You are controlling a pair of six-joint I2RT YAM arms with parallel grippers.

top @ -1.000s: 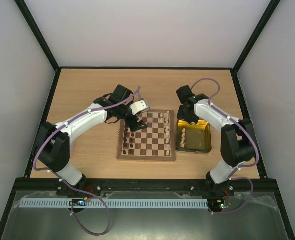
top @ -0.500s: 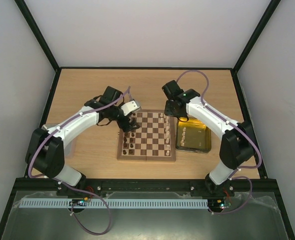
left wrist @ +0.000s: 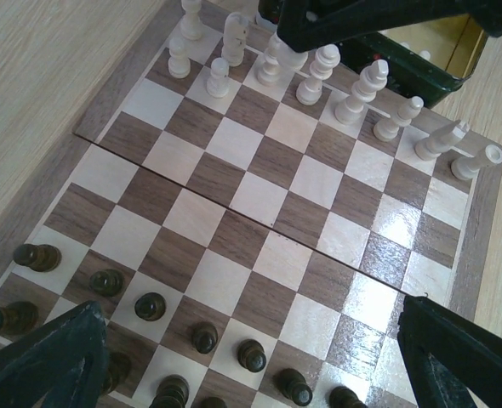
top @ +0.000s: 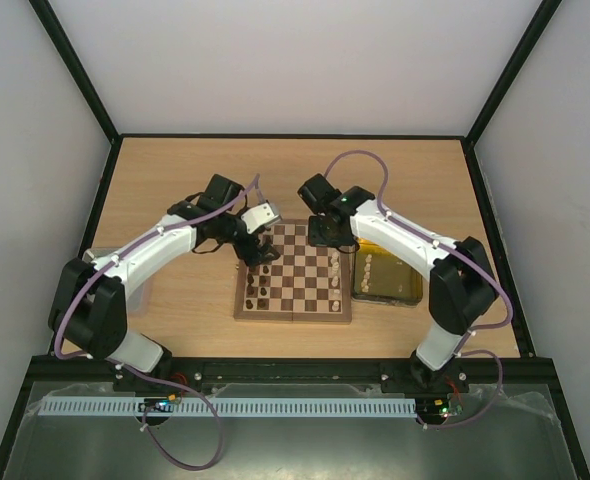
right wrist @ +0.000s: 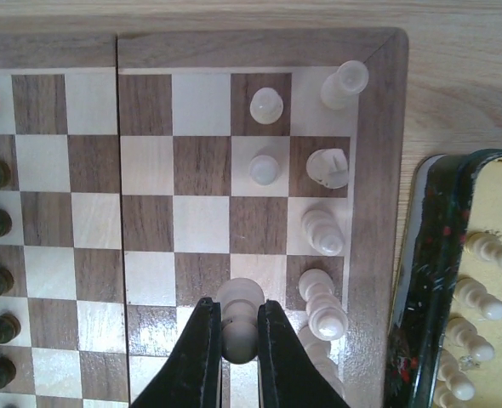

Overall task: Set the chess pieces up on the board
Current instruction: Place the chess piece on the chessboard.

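The board [top: 295,292] lies between the arms. Dark chess pieces [top: 258,285] line its left side and cream ones [top: 333,262] its right. My right gripper [top: 325,238] hangs over the board's far right part, shut on a cream pawn [right wrist: 238,327] that points down above the second file from the edge, beside the cream row [right wrist: 322,228]. My left gripper [top: 258,248] hovers open over the dark rows [left wrist: 204,337]. Its fingers [left wrist: 55,357] are spread wide with nothing between them.
A metal tin, gold inside and dark green outside, stands against the board's right edge with several cream pieces [top: 367,272] lying in it. In the right wrist view its dark rim [right wrist: 417,255] runs close to the board's border. Bare wooden table surrounds everything.
My right gripper has swung left from above the tin to over the board, carrying the cream pawn. My left gripper drew back a little toward the left and then stayed.
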